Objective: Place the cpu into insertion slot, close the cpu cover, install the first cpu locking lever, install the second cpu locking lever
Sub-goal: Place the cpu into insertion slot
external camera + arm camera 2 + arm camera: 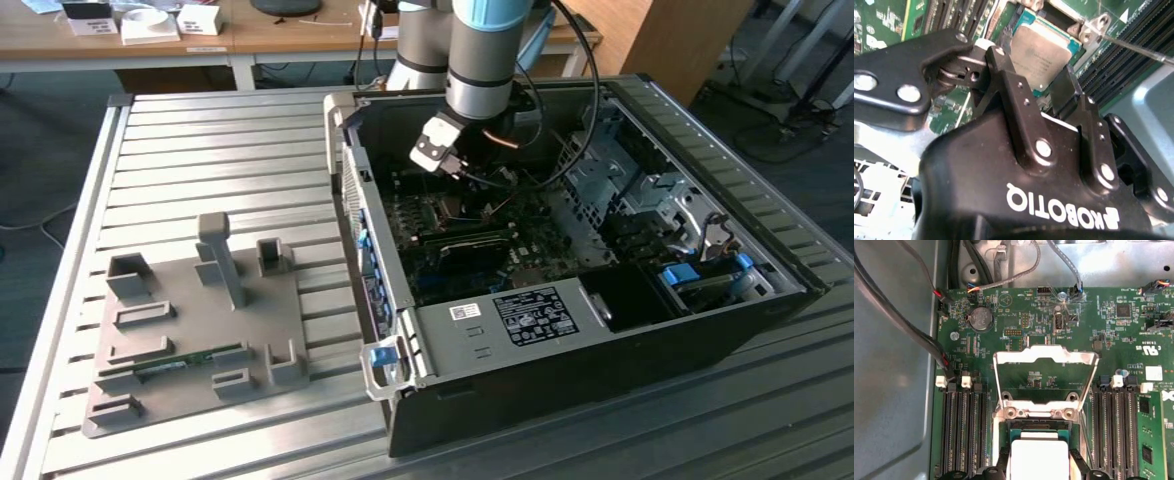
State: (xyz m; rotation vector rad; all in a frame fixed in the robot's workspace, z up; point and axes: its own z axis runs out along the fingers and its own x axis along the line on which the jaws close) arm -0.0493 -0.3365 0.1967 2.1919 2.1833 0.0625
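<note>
Over the metal-rimmed insertion slot (1039,426), the tool (1033,64) pinches the flat square cpu (1046,47).

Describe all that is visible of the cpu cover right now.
The cpu cover is a thin silvery metal frame with a large square opening; the green board shows through it in the first wrist view. It is open, swung back from the insertion slot, and joined to a screwed hinge bracket at the slot's edge. Its free end seems to touch nothing. The cpu lies uncovered at the slot.
</note>
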